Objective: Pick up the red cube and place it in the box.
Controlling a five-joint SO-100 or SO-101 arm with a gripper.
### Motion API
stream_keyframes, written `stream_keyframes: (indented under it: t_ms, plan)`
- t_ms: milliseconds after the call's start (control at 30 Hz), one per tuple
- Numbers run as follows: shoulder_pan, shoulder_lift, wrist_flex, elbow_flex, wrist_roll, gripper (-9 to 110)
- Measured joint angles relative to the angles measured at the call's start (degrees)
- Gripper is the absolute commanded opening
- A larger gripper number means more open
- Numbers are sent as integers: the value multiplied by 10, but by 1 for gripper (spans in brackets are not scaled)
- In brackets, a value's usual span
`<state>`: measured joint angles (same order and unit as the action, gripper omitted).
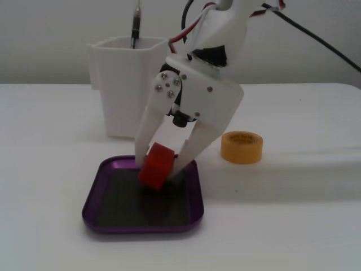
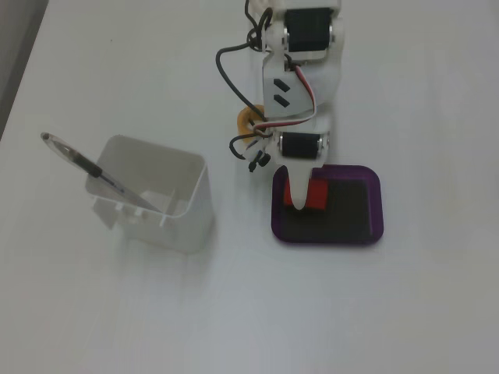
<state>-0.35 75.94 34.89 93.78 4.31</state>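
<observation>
In both fixed views my white gripper (image 1: 160, 168) (image 2: 305, 199) is shut on the red cube (image 1: 155, 165) (image 2: 314, 195). It holds the cube tilted, low inside the purple box (image 1: 93, 199) (image 2: 375, 210), over the box's far middle part in the front view. Whether the cube rests on the dark bottom or hangs just above it, I cannot tell. One finger (image 2: 299, 189) covers part of the cube from above.
A tall white pen holder (image 1: 131, 90) (image 2: 160, 199) with a pen (image 1: 136, 25) (image 2: 92, 167) stands behind the box. A yellow tape roll (image 1: 241, 147) (image 2: 245, 119) lies beside the box, partly hidden by the arm from above.
</observation>
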Motion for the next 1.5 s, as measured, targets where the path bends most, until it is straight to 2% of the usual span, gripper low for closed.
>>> stream_keyframes:
  t_ms: [200,467,667,1167,1300,1500]
  plan:
    - [3,-13,-4,-13,0,0]
    - [2,-13,-4,-13,0,15]
    - [1,17,40,-13,0,19]
    - [-24,374,247,-2,3,19]
    - [-24,476,294,67,3,19]
    - [-20,633,301,226,2,19]
